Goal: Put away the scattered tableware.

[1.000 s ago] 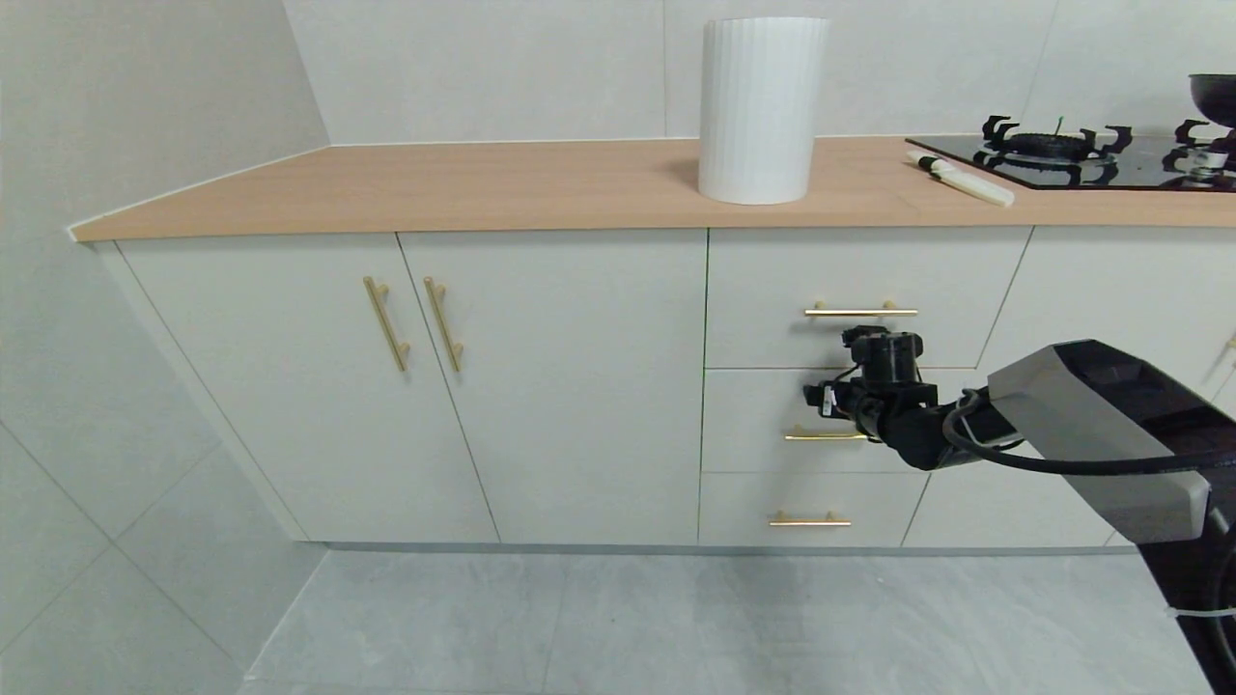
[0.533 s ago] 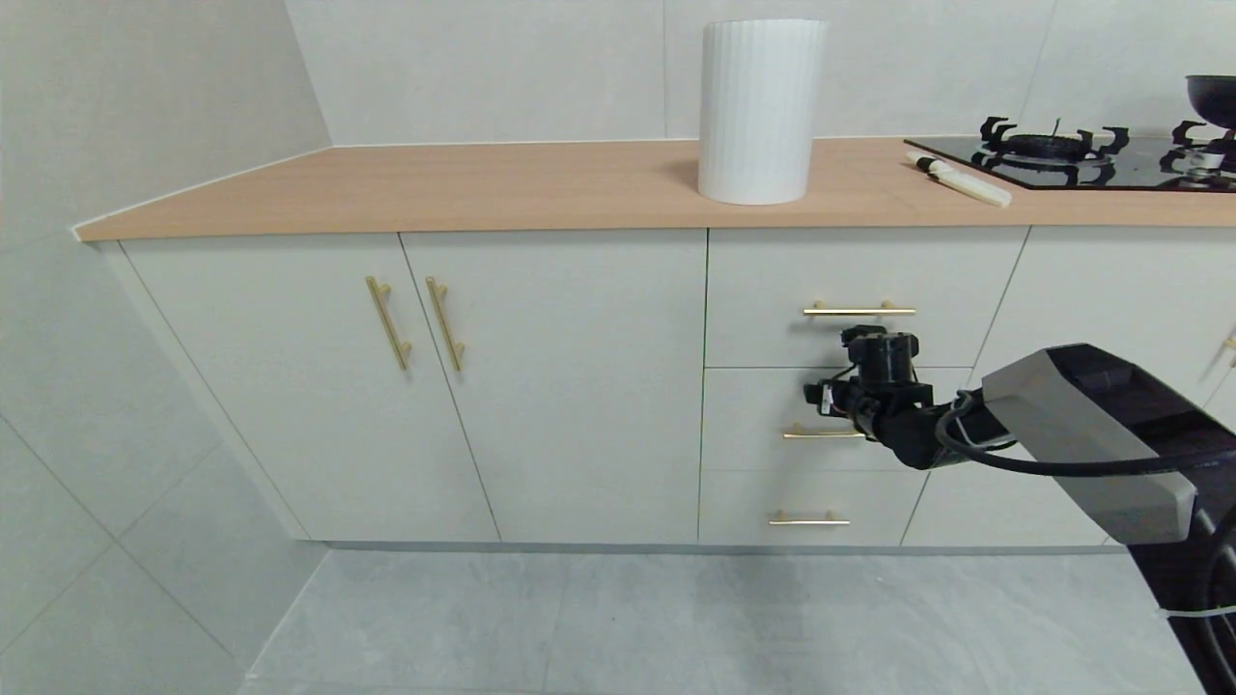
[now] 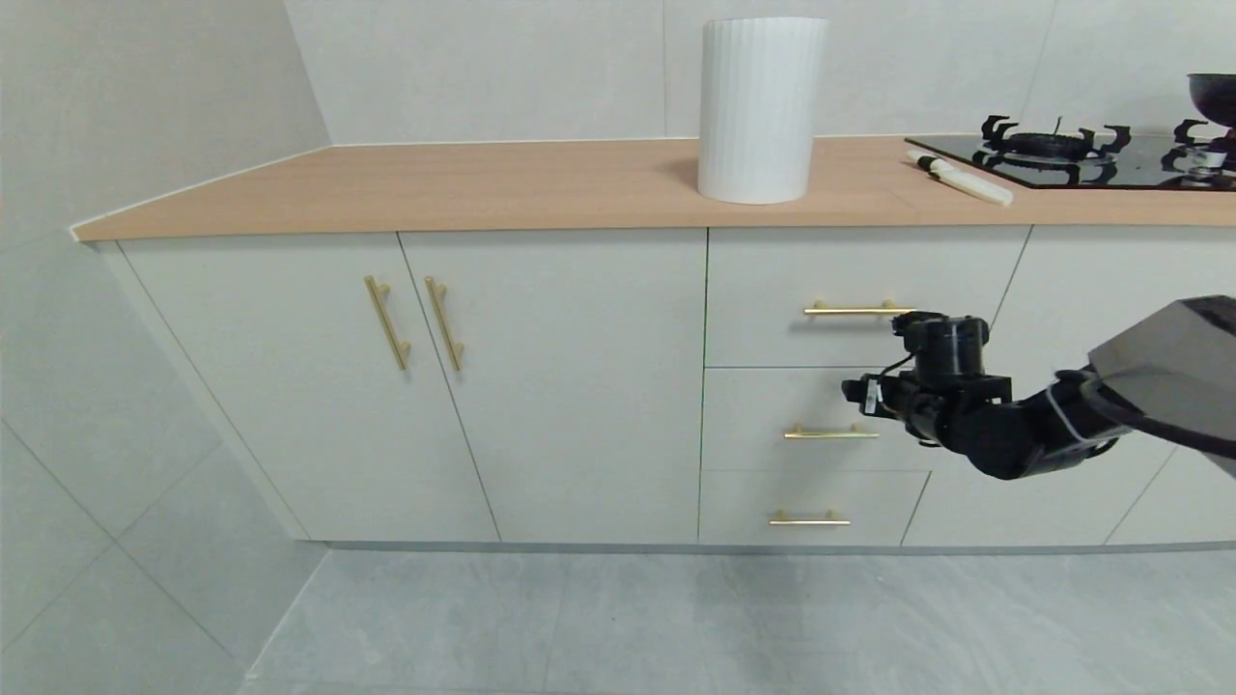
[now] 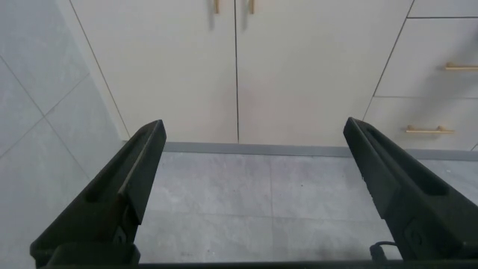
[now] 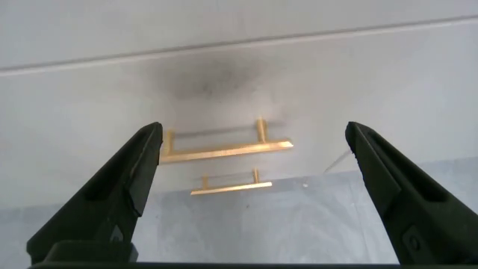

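Observation:
A pale long utensil with a dark band lies on the wooden counter beside the hob. My right gripper hangs in front of the drawer stack, between the top drawer handle and the middle drawer handle. In the right wrist view the right gripper is open and holds nothing, facing a gold handle with a second handle beyond it. All three drawers look closed. My left gripper is open and holds nothing, low over the grey floor before the cabinet doors.
A tall white ribbed cylinder stands on the counter above the drawers. A black gas hob with a dark pot is at the far right. Double cabinet doors fill the left; a wall closes that corner.
My right arm has swung to the right and a little upward, carrying its gripper off the middle drawer handle's right part. Nothing on the counter moved.

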You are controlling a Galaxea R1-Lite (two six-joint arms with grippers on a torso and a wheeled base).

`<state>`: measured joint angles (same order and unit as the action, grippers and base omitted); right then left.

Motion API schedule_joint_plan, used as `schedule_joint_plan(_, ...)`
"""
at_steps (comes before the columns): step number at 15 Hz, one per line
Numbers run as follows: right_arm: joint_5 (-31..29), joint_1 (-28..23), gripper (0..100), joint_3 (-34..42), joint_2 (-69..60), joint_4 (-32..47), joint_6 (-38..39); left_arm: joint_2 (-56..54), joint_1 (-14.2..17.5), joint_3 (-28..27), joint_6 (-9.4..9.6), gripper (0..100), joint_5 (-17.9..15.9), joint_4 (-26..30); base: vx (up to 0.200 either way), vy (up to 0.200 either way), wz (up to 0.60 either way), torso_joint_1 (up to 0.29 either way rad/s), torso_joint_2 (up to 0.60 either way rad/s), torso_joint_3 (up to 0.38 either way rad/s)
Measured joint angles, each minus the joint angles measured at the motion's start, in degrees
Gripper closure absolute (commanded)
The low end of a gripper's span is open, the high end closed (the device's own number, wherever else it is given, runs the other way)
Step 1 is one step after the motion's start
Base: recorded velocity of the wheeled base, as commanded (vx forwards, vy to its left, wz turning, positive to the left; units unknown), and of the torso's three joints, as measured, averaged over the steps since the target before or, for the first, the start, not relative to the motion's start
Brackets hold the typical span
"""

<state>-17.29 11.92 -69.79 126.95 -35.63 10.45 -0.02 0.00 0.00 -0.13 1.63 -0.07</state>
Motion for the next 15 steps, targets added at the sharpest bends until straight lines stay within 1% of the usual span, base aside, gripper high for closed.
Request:
schedule_joint_plan(5, -2.7, 1.3, 0, 23.6, -22.8, -9.9, -1.1, 0.0, 0.0, 0.0, -0.02, 0, 0.0, 0.0, 0.000, 0.000, 0.00, 0.000, 0.00, 0.000)
schedule_joint_plan(6, -3.4, 1.4, 0, 27.8, -28.4, -11.0, -1.9, 0.0, 0.0, 0.0, -0.02, 0, 0.0, 0.0, 0.000, 0.000, 0.00, 0.000, 0.00, 0.000)
schedule_joint_plan(9, -4.4, 1.6, 0, 36.9, -44.2, -11.4, -6.2, 0.0, 0.0, 0.0, -0.02, 0, 0.0, 0.0, 0.000, 0.000, 0.00, 0.000, 0.00, 0.000)
schedule_joint_plan(11, -5.0, 1.6, 0, 41.3, -56.3, -8.0, -9.4, 0.0, 0.0, 0.0, -0.02, 0, 0.0, 0.0, 0.000, 0.000, 0.00, 0.000, 0.00, 0.000)
schedule_joint_plan(13, -5.9, 1.4, 0, 43.7, -68.3, -0.7, -11.7, 0.0, 0.0, 0.0, -0.02, 0, 0.0, 0.0, 0.000, 0.000, 0.00, 0.000, 0.00, 0.000)
schedule_joint_plan(15, -6.3, 0.3, 0, 45.1, -80.8, 8.4, -14.3, 0.0, 0.0, 0.0, -0.02, 0, 0.0, 0.0, 0.000, 0.000, 0.00, 0.000, 0.00, 0.000)
